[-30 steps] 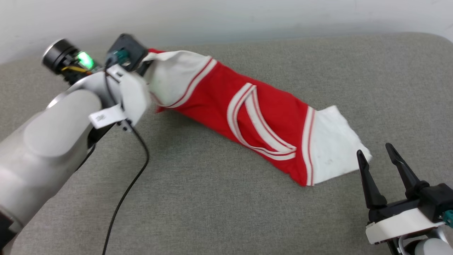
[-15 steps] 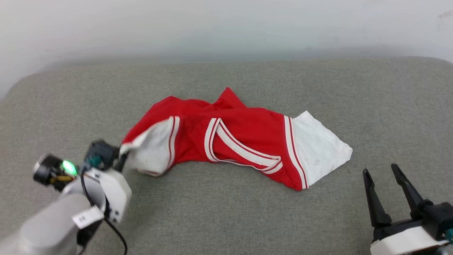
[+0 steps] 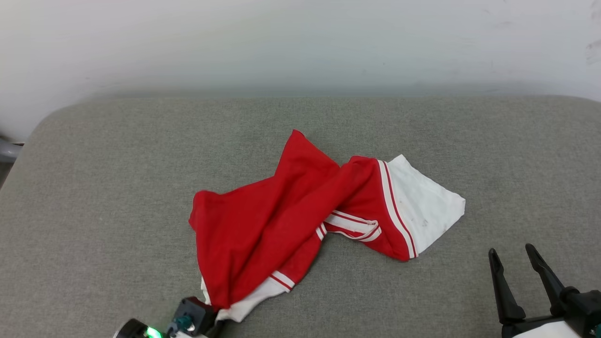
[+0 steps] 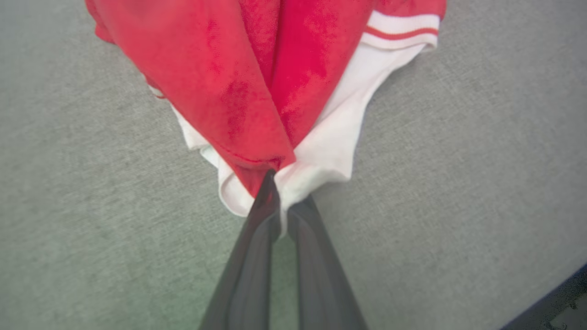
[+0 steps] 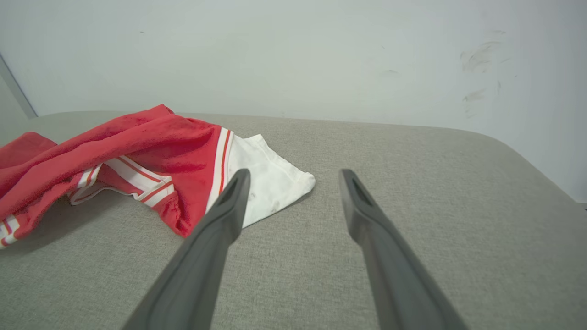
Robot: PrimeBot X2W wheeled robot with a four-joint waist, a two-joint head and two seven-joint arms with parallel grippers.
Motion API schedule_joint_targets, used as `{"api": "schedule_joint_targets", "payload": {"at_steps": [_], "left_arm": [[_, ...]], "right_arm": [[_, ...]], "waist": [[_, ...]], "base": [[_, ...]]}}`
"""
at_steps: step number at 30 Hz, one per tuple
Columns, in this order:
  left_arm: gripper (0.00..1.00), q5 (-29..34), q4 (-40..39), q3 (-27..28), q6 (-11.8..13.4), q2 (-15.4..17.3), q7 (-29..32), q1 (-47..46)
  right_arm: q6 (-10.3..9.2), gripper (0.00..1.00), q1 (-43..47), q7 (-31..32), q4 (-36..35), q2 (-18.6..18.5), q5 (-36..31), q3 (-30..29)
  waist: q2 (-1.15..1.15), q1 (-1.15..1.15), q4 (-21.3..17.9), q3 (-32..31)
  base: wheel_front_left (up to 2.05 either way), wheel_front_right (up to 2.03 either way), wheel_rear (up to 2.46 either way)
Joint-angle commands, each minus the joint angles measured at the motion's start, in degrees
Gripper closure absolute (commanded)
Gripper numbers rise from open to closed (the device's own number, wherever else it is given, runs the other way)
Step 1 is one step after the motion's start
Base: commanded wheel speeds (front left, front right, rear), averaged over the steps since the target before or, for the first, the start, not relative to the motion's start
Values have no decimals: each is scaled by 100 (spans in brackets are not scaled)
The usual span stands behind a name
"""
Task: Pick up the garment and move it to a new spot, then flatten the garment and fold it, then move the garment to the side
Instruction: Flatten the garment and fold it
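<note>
The moving step looks to be in hand: the left hand [image 4: 280, 195], pinching a white sleeve edge, holds the garment [image 3: 263, 225], which lies crumpled mid-tabletop [image 3: 117, 188], one end reaching the near edge. The right hand [image 3: 512, 249] hovers spread and empty near the other sleeve. The next move likely calls for letting go, then flattening.

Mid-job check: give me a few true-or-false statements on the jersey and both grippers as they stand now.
1. The left gripper is shut on the jersey. True.
2. The right gripper holds the white sleeve. False: its fingers stand open, apart from the sleeve, holding nothing.
3. The jersey lies spread flat. False: it is bunched and folded over itself.
4. The jersey rests on the grey tabletop. True.
</note>
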Motion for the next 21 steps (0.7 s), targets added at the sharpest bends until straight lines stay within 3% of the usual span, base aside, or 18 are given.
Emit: {"api": "schedule_joint_targets", "payload": {"at_steps": [1, 7, 8, 9, 14, 21], "left_arm": [[100, -68, 3, -31, -29, -140, 1, 210], [100, -251, 144, 16, -187, -275, -38, 367], [92, -276, 120, 58, -221, -289, -63, 370], [0, -240, 112, 63, -215, -271, -87, 342], [0, -172, -287, 245, -126, -130, -173, 142], [0, -37, -1367, 520, 224, 505, -28, -214]], "right_arm": [[-4, 0, 80, -13, 26, 41, 38, -39], [-4, 0, 124, -13, 68, 56, 36, -75], [-4, 0, 117, -13, 75, 62, 34, -75], [-4, 0, 112, -13, 87, 67, 33, -74], [-5, 0, 158, -13, 113, 95, 44, -111], [-4, 0, 151, -13, 108, 154, 34, -104]], "waist": [[0, 1, 29, -8], [0, 1, 87, -28], [0, 1, 97, -36], [0, 1, 107, -48], [0, 1, 176, -136], [0, 1, 168, -178]], "base": [[0, 0, 0], [0, 0, 0], [0, 0, 0], [0, 0, 0], [0, 0, 0], [0, 0, 0]]}}
